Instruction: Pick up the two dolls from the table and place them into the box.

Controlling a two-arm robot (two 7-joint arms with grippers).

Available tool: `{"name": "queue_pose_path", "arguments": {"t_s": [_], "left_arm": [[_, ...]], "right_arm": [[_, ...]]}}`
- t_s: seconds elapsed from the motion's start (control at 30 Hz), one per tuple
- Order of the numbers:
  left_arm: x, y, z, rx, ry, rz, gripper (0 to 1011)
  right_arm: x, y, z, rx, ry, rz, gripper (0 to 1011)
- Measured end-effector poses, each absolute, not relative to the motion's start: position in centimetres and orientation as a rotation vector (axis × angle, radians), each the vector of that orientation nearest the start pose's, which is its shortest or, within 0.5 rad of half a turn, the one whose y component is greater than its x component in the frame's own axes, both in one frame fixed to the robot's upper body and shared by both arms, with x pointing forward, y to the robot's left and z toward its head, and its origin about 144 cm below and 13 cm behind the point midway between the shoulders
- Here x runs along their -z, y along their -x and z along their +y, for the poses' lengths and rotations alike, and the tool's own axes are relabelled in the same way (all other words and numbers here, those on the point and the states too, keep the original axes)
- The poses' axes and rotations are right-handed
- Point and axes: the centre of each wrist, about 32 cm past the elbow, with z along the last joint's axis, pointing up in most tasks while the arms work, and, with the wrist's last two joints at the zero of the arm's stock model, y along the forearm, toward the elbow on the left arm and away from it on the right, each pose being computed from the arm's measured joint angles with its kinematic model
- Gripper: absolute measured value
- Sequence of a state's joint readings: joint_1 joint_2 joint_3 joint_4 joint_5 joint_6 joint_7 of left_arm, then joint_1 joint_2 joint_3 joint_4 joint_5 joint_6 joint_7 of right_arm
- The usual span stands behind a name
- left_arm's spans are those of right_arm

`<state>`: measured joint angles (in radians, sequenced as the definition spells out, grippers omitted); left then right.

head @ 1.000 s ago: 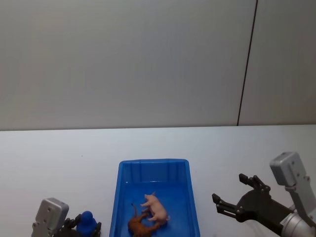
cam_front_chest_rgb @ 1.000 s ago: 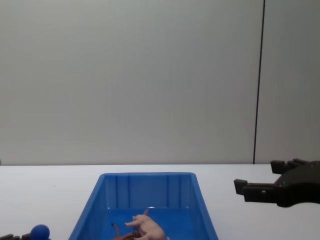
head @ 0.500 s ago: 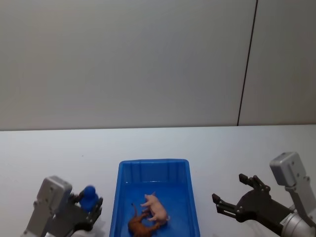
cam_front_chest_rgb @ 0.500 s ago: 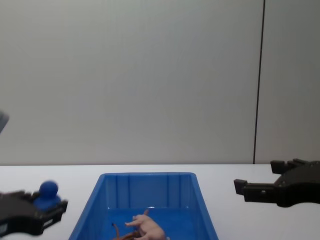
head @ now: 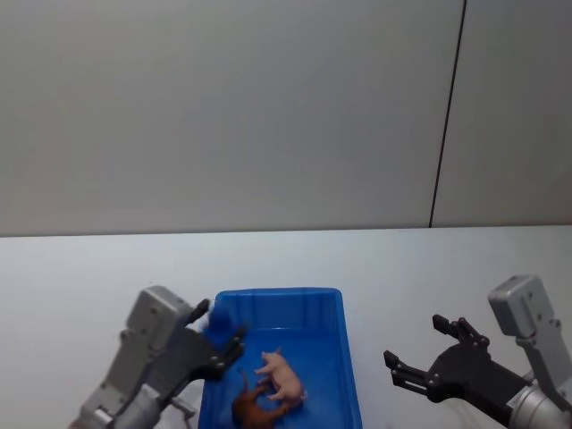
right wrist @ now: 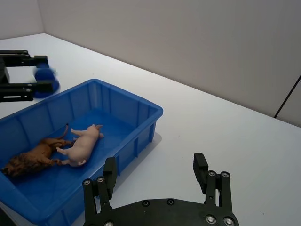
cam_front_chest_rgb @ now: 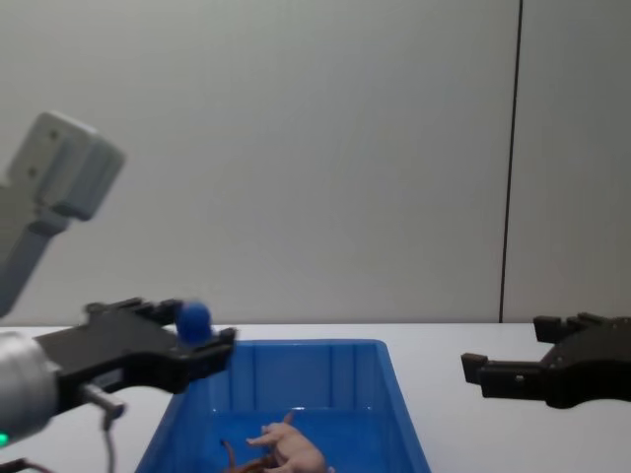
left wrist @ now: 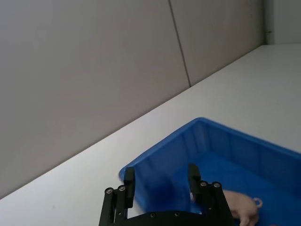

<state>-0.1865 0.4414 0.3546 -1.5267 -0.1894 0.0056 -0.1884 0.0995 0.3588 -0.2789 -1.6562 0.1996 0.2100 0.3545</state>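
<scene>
You are looking at a job that seems nearly done. The brown lion [head: 255,408] and the pink pig [head: 281,374] are both lying on their sides on the floor of the blue box [head: 332,304], touching each other. No doll is sitting on the white table [head: 429,268].

Your left gripper [head: 221,335] is hanging in the air over the left rim of the box, and its fingers are pinching a small blue object with a round knob on a wider body. The blue object is not one of the dolls. My guess is that the arm is holding it high so it is passing over the box wall without bumping it.

Your right gripper [head: 429,353] is waiting over the bare table to the right of the box. Its fingers are spread wide and nothing is between them. It is likely staying there to keep out of the way.

The chest view is showing you how high the blue object is sitting above the rim. The head view is showing you instead how the blue object is lining up with the box's left rim. The right wrist view is giving you the clearest look at both dolls and the ribbed walls inside the box.
</scene>
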Motion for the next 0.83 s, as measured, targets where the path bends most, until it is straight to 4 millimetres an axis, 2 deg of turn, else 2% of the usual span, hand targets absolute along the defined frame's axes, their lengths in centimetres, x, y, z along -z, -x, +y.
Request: {"name": "queue_pose_path", "arguments": {"t_s": [0.1, 0.13, 0.27, 0.4, 0.83], "left_arm": [[-117.3, -50.0, 24.5, -1.033, -0.193, -0.222, 758], [-117.3, -50.1, 24.2, -1.026, -0.19, -0.223, 758], [-117.2, -50.5, 22.9, -0.983, -0.168, -0.227, 907], [-117.2, -50.7, 21.9, -0.952, -0.147, -0.228, 992], [-117.2, -50.9, 20.4, -0.902, -0.088, -0.24, 1001]], "right_arm": [[-118.6, -47.3, -23.8, 0.946, 0.223, -0.023, 1001], [-118.6, -47.3, -23.8, 0.946, 0.223, -0.023, 1001], [-118.6, -47.3, -23.8, 0.946, 0.223, -0.023, 1001], [-118.6, -47.3, -23.8, 0.946, 0.223, -0.023, 1001], [-118.6, -47.3, -23.8, 0.946, 0.223, -0.023, 1001]]}}
